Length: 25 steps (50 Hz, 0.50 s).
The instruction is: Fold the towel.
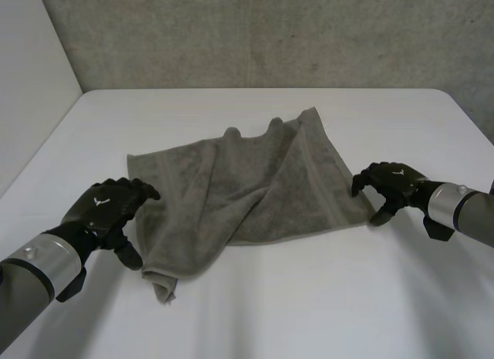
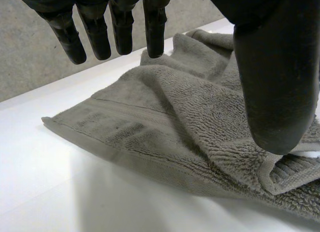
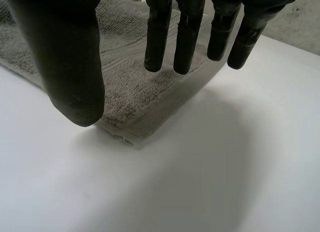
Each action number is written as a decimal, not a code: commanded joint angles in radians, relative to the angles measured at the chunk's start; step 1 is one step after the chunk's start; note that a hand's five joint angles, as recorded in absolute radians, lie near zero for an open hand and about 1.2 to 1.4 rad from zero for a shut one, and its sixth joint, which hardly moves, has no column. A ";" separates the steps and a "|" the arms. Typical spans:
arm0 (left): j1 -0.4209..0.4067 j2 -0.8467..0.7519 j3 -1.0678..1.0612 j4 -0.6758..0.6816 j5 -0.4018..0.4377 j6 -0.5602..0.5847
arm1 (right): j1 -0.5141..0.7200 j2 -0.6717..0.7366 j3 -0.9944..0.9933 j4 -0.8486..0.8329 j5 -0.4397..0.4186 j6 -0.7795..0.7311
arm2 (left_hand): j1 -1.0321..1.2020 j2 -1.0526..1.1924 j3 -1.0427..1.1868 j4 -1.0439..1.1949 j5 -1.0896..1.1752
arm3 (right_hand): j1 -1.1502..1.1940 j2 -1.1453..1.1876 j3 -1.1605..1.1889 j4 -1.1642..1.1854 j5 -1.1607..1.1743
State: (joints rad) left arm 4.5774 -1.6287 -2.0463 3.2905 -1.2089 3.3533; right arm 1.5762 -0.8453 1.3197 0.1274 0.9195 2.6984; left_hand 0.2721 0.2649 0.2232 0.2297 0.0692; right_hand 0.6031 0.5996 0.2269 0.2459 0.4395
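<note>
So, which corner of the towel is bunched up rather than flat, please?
The near corner by the left hand; the one at the right hand lies flat.

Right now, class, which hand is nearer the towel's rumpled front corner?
Left. The left hand is just beside that corner of the towel; the right hand is at the towel's opposite end.

A white table (image 1: 255, 320) stands before a rough grey wall (image 1: 270, 35), perhaps concrete; a white wall (image 1: 31, 81) bounds its left side.
</note>
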 commanded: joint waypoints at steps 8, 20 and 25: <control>0.000 0.000 0.000 0.000 0.000 0.000 | -0.001 0.023 -0.007 -0.008 -0.001 -0.011 | -0.015 -0.007 -0.049 -0.055 0.014 | 0.139 0.143 -0.052 -0.071 0.128; 0.002 0.000 -0.002 0.000 0.000 0.000 | -0.005 0.006 0.012 -0.006 -0.011 -0.017 | -0.015 -0.007 -0.049 -0.055 0.014 | 0.269 0.272 -0.052 -0.071 0.258; 0.000 0.000 -0.002 0.000 0.000 0.000 | -0.008 0.005 0.015 -0.008 -0.013 -0.018 | -0.015 -0.007 -0.049 -0.055 0.014 | 0.257 0.260 -0.052 -0.071 0.246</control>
State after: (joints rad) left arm 4.5779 -1.6291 -2.0478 3.2904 -1.2088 3.3533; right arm 1.5707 -0.8371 1.3290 0.1207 0.9093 2.6809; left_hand 0.2721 0.2649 0.2232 0.2297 0.0694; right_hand 0.8610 0.8615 0.2269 0.2459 0.6858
